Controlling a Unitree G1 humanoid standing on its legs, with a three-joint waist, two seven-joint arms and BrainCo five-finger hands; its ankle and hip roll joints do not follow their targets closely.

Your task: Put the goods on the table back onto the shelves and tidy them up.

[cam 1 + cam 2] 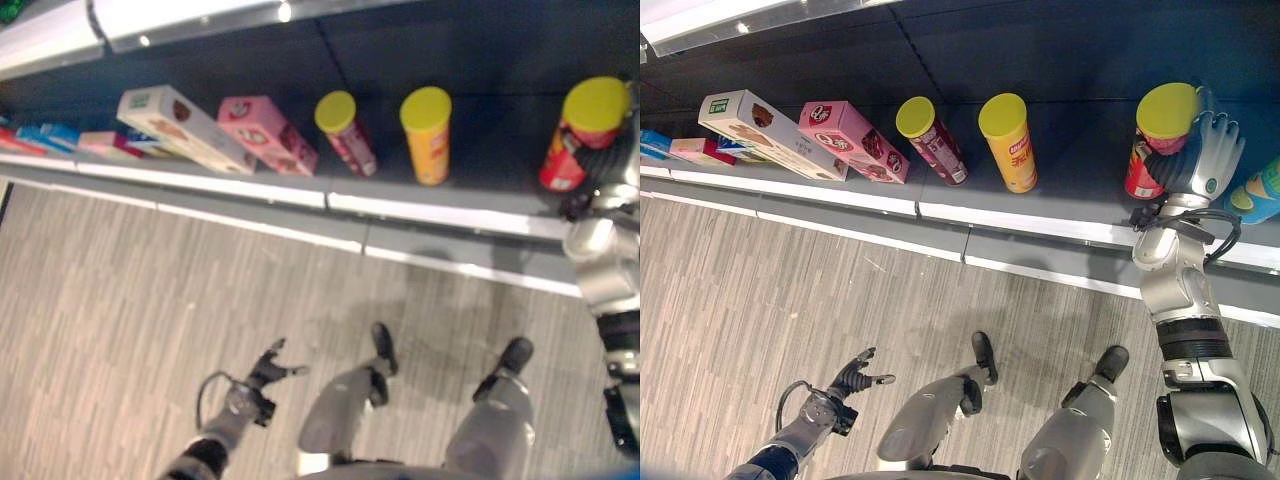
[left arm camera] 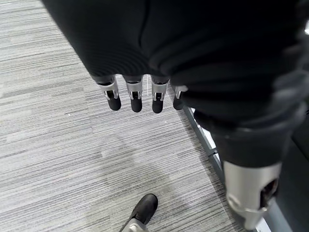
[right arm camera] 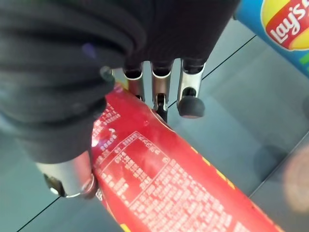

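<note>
A red can with a yellow lid [image 1: 1145,165] stands slightly tilted on the dark shelf [image 1: 1060,190] at the right. My right hand [image 1: 1200,155] is wrapped round its side from the right, with the fingers [image 3: 190,104] past the can [image 3: 164,188] and the thumb [image 3: 67,174] on its other side. My left hand [image 1: 855,378] hangs low over the floor at the lower left, with its fingers [image 2: 136,96] relaxed and nothing in it.
Along the shelf from the left lie a cream box [image 1: 765,133], a pink box [image 1: 850,140], a dark red can [image 1: 930,138] and a yellow can [image 1: 1008,140]. A blue can [image 1: 1255,195] lies just right of my right hand. The shelf's pale front edge [image 1: 1020,222] borders grey carpet.
</note>
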